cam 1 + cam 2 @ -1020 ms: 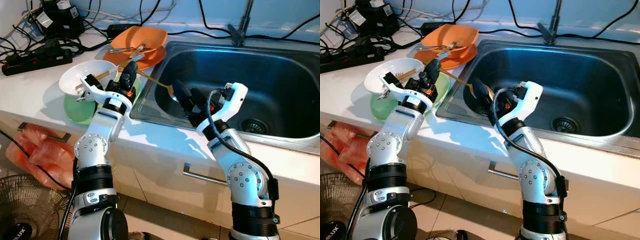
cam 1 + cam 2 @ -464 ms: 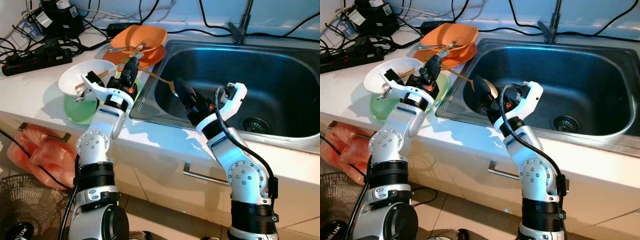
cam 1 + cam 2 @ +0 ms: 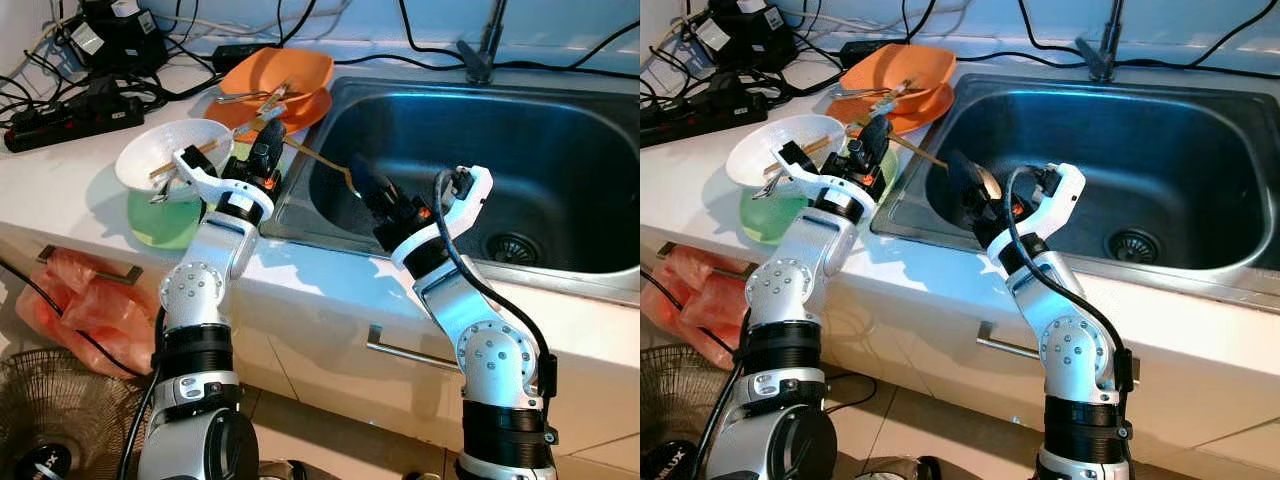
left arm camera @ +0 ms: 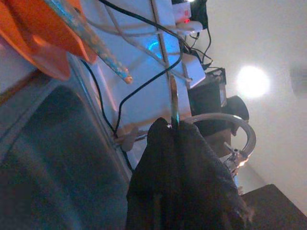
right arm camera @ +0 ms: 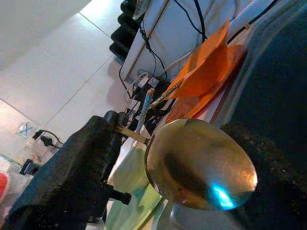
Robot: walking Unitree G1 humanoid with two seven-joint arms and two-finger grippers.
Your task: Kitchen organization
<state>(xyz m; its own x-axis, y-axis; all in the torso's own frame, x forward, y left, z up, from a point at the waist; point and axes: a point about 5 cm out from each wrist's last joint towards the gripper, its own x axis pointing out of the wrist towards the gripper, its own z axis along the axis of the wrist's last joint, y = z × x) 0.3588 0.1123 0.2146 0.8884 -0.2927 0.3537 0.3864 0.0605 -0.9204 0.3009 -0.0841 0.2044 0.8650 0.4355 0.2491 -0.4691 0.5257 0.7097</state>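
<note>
Steel fronts our nearest stretch: the sink rim, over whose near-left corner our right tool reaches, fingers open around the bowl end of a golden spoon. Its thin handle runs up and left across the sink's edge to our left tool, which is pinching the far tip, so it alone holds the spoon in the air between bench and basin.

Just beside the left arm, on the white bench, a white bowl with chopsticks sits stacked on a green plate. Farther back, an orange bowl rests on an orange plate with more cutlery lying in it.

We judge the tidying barely begun: one spoon is mid-handover, nothing lies in the basin, and both stacks and their utensils remain to be sorted. Beyond them, a black power strip and cables crowd the wall.
</note>
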